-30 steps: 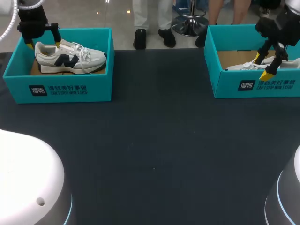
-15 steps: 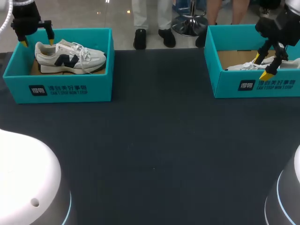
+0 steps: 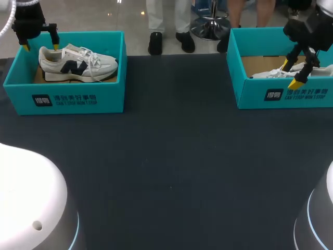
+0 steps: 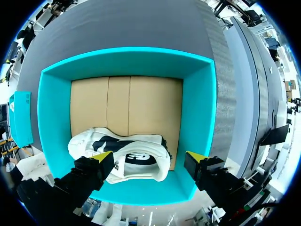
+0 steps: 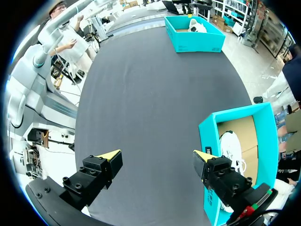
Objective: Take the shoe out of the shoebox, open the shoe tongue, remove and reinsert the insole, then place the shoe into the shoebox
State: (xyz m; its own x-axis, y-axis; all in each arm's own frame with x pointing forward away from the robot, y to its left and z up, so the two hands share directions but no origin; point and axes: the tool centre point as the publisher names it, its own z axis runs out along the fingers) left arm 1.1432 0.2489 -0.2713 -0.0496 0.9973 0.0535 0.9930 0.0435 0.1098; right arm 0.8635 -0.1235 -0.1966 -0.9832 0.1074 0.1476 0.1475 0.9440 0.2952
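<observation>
A white shoe (image 3: 78, 65) with a dark side mark sits upright in the teal shoebox (image 3: 78, 99) at the table's far left. My left gripper (image 3: 40, 44) hangs open just above the shoe's heel end, not touching it. In the left wrist view the shoe (image 4: 141, 141) lies under the open gripper (image 4: 149, 157), near one wall of the shoebox (image 4: 197, 103). My right gripper (image 3: 290, 74) stands open over the front wall of a second teal box (image 3: 281, 96) holding another white shoe (image 3: 268, 74).
The dark table (image 3: 171, 166) stretches between the two boxes. In the right wrist view the open right gripper (image 5: 157, 155) sits beside the second box (image 5: 209, 141) with its shoe (image 5: 230, 146); the far box (image 5: 193, 40) shows across the table.
My left gripper has drawn back from the shoe's heel, to the left, still open. The right arm has not moved.
</observation>
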